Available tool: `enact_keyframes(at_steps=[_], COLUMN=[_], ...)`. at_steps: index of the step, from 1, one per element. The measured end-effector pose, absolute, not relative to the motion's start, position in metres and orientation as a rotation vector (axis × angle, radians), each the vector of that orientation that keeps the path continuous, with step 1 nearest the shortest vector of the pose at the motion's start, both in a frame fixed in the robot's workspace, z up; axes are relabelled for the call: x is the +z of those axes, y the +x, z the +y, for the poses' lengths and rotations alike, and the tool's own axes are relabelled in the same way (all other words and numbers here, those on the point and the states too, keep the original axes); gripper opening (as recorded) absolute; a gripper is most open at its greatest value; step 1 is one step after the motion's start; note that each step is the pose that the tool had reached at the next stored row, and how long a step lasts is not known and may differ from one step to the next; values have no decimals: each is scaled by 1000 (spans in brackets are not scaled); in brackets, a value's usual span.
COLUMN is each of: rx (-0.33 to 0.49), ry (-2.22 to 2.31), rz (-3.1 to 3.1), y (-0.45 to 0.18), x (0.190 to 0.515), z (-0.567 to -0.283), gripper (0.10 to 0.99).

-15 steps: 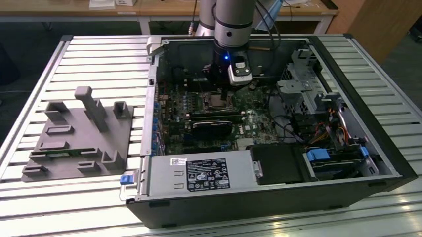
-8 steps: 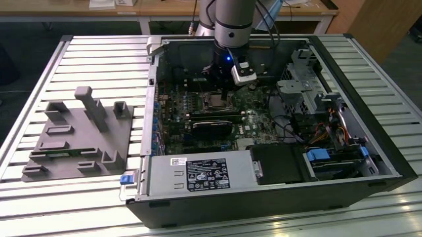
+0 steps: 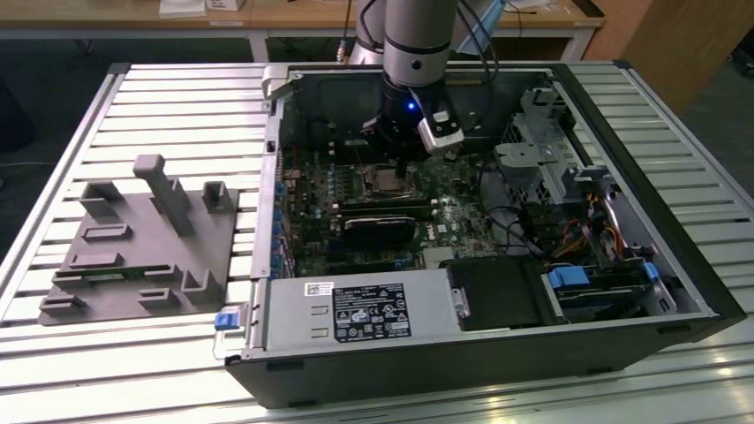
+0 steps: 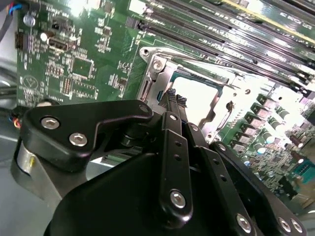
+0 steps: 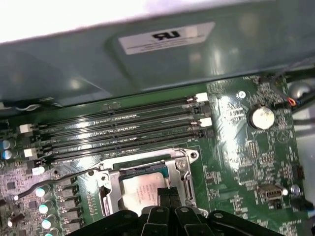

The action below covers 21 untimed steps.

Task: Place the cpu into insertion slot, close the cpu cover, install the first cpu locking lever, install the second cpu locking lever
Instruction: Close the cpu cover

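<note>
Jaws stand narrow, the two black fingertips pressed close together with nothing held between them. In both wrist views the gripper (image 4: 174, 97) (image 5: 165, 192) hangs low over one edge of the insertion slot (image 3: 383, 183), its tips just above the cpu (image 4: 199, 104) (image 5: 140, 189). The cpu sits in the slot, pale metal face up. The cpu cover (image 4: 241, 91) (image 5: 179, 171) lies down around it, so the face shows through the window of the silver frame. A thin locking lever (image 5: 64, 177) runs out from the slot's side across the green motherboard (image 5: 236, 162); whether it is latched I cannot tell. Long black memory slots (image 5: 123, 130) lie just beside the cover. In the exterior view the arm reaches down into the open computer case (image 3: 695, 291), with a grey fixture (image 3: 141, 238) on the slatted table (image 3: 177, 79) at the exterior view's left.
</note>
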<state>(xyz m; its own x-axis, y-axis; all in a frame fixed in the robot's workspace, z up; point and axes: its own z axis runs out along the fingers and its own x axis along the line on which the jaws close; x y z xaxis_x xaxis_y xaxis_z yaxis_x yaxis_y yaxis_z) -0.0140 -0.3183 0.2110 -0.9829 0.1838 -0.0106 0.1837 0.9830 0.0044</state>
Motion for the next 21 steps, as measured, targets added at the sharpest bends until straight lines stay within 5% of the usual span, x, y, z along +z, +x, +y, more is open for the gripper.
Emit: enact_keyframes(at_steps=[21], rx=[84], ry=[226], rz=[3083], y=[-29], x=[210], z=[-330], gripper=[106])
